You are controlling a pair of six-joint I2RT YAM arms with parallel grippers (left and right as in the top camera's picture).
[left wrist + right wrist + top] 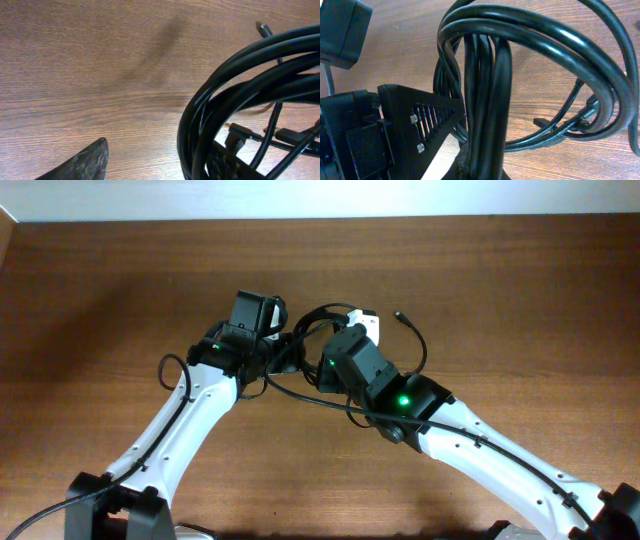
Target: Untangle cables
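Note:
The cables [302, 340] are a black bundle of loops held up between my two grippers at mid-table. One strand [310, 396] trails toward the front, and one plug end [400, 313] points to the back. My left gripper [278, 350] is open. In the left wrist view its jaws [157, 170] are wide apart, with the cables [235, 60] looped against the right finger. My right gripper [318, 362] is shut on the cables. In the right wrist view the cables [490, 90] run straight down into its jaws [482, 170].
A small white bracket is part of the right gripper. The left gripper's slotted finger [420, 125] sits close against the bundle in the right wrist view. The brown wooden table [120, 290] ends at a pale wall along the far edge.

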